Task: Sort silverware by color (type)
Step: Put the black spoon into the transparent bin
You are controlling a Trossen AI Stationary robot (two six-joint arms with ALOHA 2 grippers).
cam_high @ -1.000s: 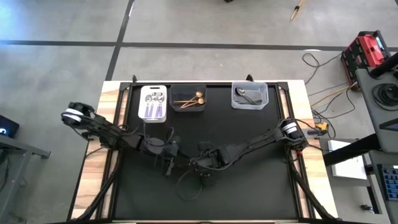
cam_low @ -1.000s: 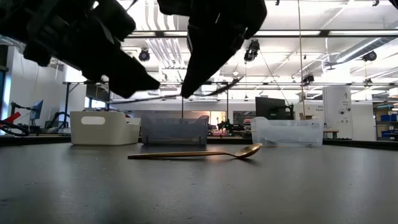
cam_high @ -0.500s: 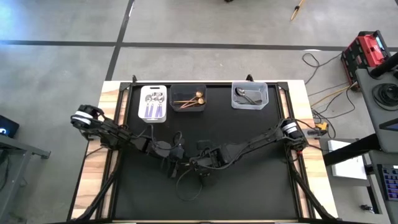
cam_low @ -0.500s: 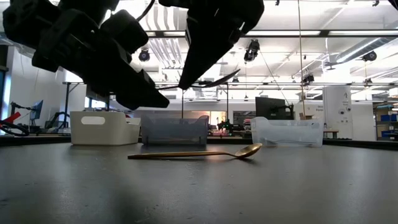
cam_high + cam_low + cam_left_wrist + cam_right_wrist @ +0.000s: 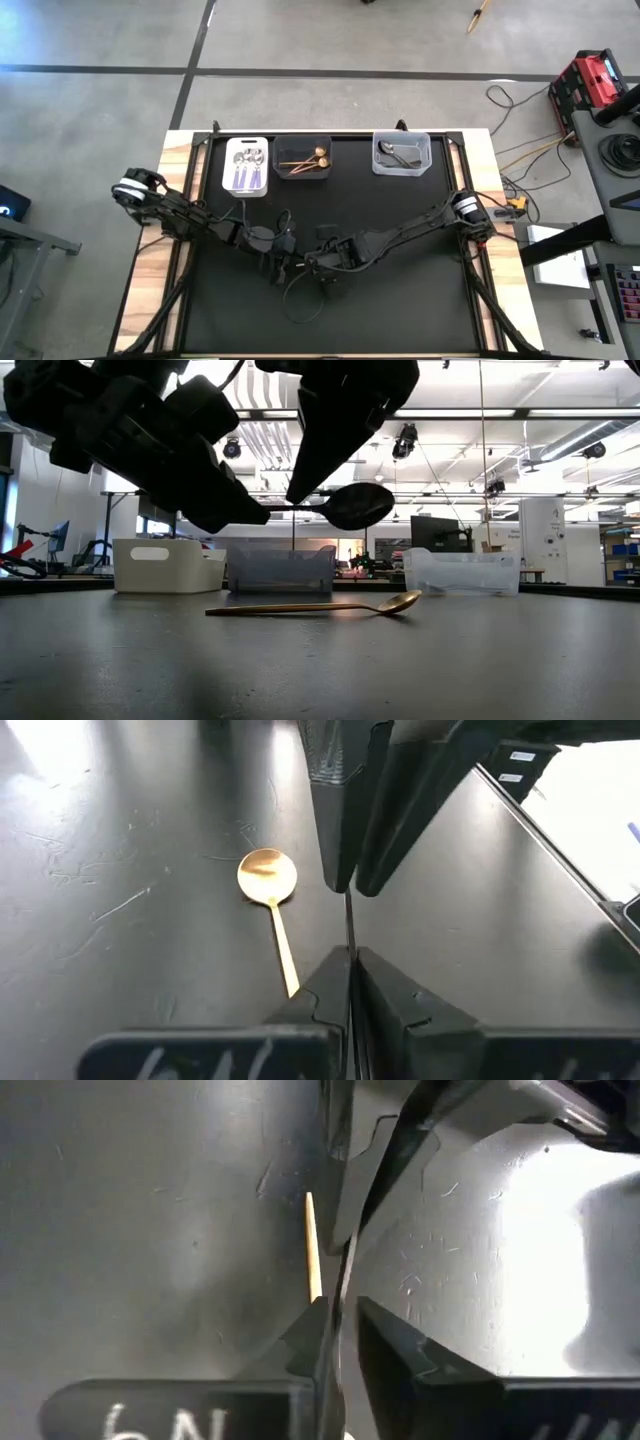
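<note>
Since both arms meet over the middle of the table, we start there. The left gripper (image 5: pixel 258 516) is clamped tight on the thin handle of a dark spoon (image 5: pixel 355 505), and its wrist view shows the two fingers (image 5: pixel 320 995) pressed together with the handle edge-on between them. The right gripper (image 5: pixel 294 496) comes down from above with its tip at the same handle, just beside the left one. Whether it's actually gripping or has let go, we honestly can't tell.

The dark spoon hangs level in the air, well clear of the table, with its bowl sticking out past the right gripper toward the clear bin's side.

Right under all that, a gold spoon (image 5: pixel 320 606) lies flat on the black mat (image 5: pixel 400 290), touching neither gripper. Its bowl also points toward the clear bin's side.

Along the far edge of the mat we've got three bins in a row. The white bin (image 5: pixel 247 141) on the left holds pieces with lilac handles (image 5: pixel 247 178). The dark bin (image 5: pixel 303 139) in the middle holds gold pieces (image 5: pixel 308 160). The clear bin (image 5: pixel 401 136) on the right holds dark grey pieces (image 5: pixel 398 155). All three stand well apart from the grippers.
</note>
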